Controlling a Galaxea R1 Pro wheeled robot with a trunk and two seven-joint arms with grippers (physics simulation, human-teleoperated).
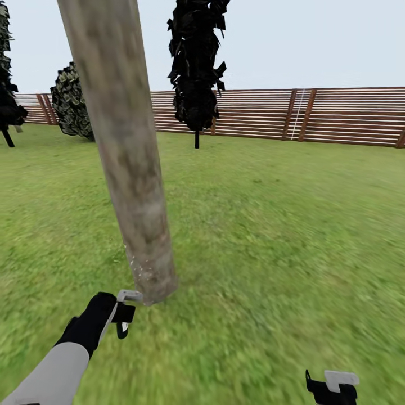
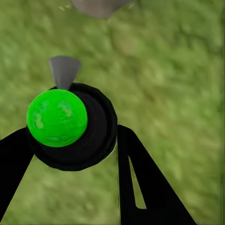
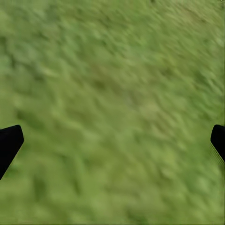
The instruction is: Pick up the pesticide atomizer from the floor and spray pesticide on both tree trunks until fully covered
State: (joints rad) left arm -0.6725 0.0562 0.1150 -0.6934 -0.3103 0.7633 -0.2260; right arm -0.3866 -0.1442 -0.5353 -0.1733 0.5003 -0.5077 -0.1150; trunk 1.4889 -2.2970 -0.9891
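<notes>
One tree trunk (image 1: pixel 130 169), thick and mottled grey-beige, rises straight in front of me from the grass floor (image 1: pixel 270 236); small whitish specks dot its lower left edge. My left gripper (image 1: pixel 124 316) hangs just left of the trunk's base, shut on the pesticide atomizer (image 1: pixel 129 296), whose grey spray head points at the trunk. In the left wrist view the atomizer (image 2: pixel 91 136) is a dark round bottle with a bright green spot (image 2: pixel 57 118) and a grey nozzle, held between both black fingers (image 2: pixel 140 187). My right gripper (image 1: pixel 332 388) stays low at the right, open over bare grass (image 3: pixel 112 93).
A brown slatted fence (image 1: pixel 337 115) closes the lawn at the back. A narrow dark shrub-like tree (image 1: pixel 196 67) stands before it, a round bush (image 1: pixel 72 104) sits at the back left, and more dark foliage (image 1: pixel 8 107) shows at the left edge. Open lawn lies to the right.
</notes>
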